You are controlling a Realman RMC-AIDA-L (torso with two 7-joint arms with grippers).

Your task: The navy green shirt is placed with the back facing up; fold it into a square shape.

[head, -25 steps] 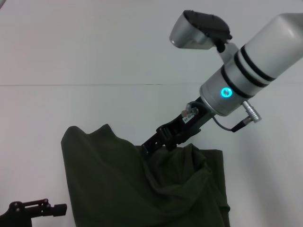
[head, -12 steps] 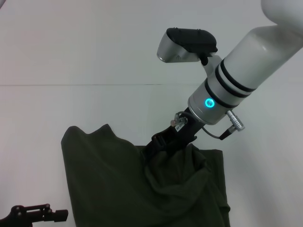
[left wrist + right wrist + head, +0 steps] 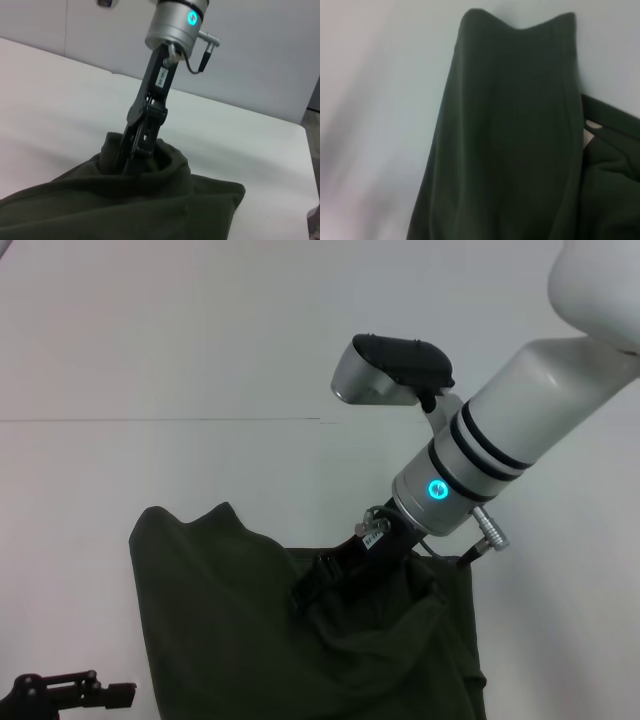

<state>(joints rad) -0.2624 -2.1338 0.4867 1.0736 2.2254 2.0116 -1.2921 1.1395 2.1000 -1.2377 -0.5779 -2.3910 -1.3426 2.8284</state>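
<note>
White tabletop (image 3: 90, 470), plain and matte, backed by a pale wall; seam between the two running level across the head view. Navy green shirt (image 3: 230, 630): largest item, dark olive, soft, spread over the near middle of the table, one corner peaked at the far left, right side rumpled into a raised mound. Right arm, white with black bands and a lit cyan ring, slanting down from the upper right. Right gripper (image 3: 312, 585) (image 3: 132, 155): black, tip sunk into the mound of cloth, fabric gathered up around it on all sides; fingers buried in the folds, contact itself hidden, so whether they are open or pinched on the shirt cannot tell. Left gripper (image 3: 75, 692): low at the near left corner, well apart from the shirt's left edge, idle; finger state cannot tell. Step in hand, judged: reaching down to grasp the right side for a fold. Best done with a low, steady sweep, cloth kept taut enough to lay flat, edge brought parallel to the opposite side, release only once the layer rests without wrinkles.
</note>
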